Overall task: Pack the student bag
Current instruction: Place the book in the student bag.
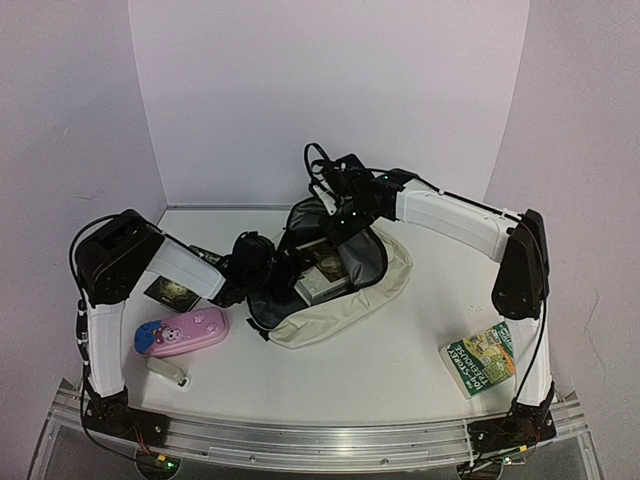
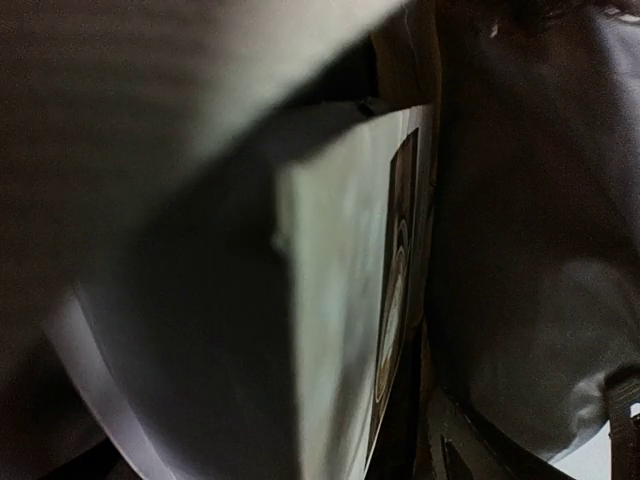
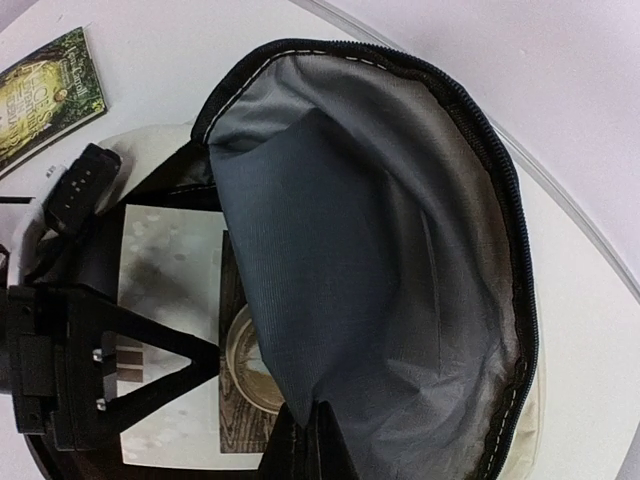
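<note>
The student bag (image 1: 345,305) lies in the middle of the table, cream outside, its mouth gaping to show grey lining (image 3: 400,250). A book with a white and wood-print cover (image 1: 322,270) (image 3: 170,270) rests inside the mouth. It fills the blurred left wrist view as a pale edge (image 2: 340,300). My left gripper (image 1: 283,273) reaches into the mouth with one finger (image 3: 160,350) lying over the book's cover. Its jaws are hidden. My right gripper (image 3: 315,430) (image 1: 345,215) is shut on a fold of the lining and holds the upper flap up.
A pink pencil case (image 1: 183,332) and a small white object (image 1: 168,372) lie at the front left. A dark green book (image 1: 172,292) (image 3: 45,95) sits behind them under the left arm. A green illustrated book (image 1: 480,358) lies front right. My right gripper's black cable sticks up behind the bag.
</note>
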Robot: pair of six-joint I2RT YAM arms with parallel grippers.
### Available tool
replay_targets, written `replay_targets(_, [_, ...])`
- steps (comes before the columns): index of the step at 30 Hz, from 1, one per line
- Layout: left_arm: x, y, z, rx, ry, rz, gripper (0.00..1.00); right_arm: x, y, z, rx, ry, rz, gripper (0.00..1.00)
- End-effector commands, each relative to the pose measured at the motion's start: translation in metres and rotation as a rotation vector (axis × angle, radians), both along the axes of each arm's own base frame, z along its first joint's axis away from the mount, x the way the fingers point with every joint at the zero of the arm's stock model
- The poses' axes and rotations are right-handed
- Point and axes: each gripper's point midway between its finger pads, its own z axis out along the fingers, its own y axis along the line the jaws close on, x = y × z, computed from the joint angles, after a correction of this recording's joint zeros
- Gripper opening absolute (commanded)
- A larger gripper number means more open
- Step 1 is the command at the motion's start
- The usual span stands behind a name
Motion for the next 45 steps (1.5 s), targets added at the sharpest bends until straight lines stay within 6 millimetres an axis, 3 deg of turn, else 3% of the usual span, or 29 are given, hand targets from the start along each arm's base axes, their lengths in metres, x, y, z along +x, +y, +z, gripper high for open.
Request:
replay_targets(1, [0.0,0.012,0.033,0.121,-0.036,0.035,0.83,0.015,0.005,0.03,0.093,-0.059,-0.022,0.0])
replay_targets(5, [-0.004,0.016,0.032,0.175,-0.02,0.031,0.79,0.014,0.005,0.025,0.094,-0.044,-0.014,0.0])
replay_targets(11, [-0.003,0.001,0.032,0.183,-0.02,-0.023,0.8,0.014,0.008,0.024,0.101,-0.036,-0.004,0.0])
replay_targets(12, [-0.001,-0.004,0.033,0.177,-0.03,-0.038,0.76,0.013,0.009,0.024,0.104,-0.034,-0.002,0.0])
replay_targets(14, [0.006,-0.016,0.036,0.167,-0.057,-0.068,0.55,0.013,0.01,0.023,0.107,-0.03,-0.001,0.0])
replay_targets(15, [0.01,-0.022,0.041,0.16,-0.073,-0.079,0.49,0.014,0.01,0.023,0.108,-0.029,0.0,0.0])
replay_targets(18, [0.021,-0.036,0.036,0.162,-0.085,-0.103,0.44,0.014,0.01,0.022,0.105,-0.029,0.003,0.0])
replay_targets(22, [0.018,-0.034,0.032,0.166,-0.075,-0.101,0.53,0.015,0.006,0.021,0.096,-0.03,-0.001,0.0])
replay_targets(28, [-0.001,-0.011,0.047,0.203,-0.064,-0.065,0.77,0.027,-0.005,0.021,0.114,-0.022,-0.039,0.0])
replay_targets(35, [-0.01,0.007,0.057,0.288,-0.071,-0.053,0.89,0.036,-0.006,0.016,0.12,-0.016,-0.045,0.0])
replay_targets(37, [-0.01,0.006,0.055,0.276,-0.073,-0.056,0.87,0.038,-0.005,0.013,0.117,-0.012,-0.045,0.0])
replay_targets(41, [-0.012,0.003,0.065,0.242,-0.115,-0.068,0.86,0.047,-0.013,-0.005,0.083,0.003,-0.043,0.0])
replay_targets(45, [-0.015,0.012,0.086,0.285,-0.174,-0.08,0.97,0.057,-0.034,-0.037,0.068,0.078,-0.054,0.0])
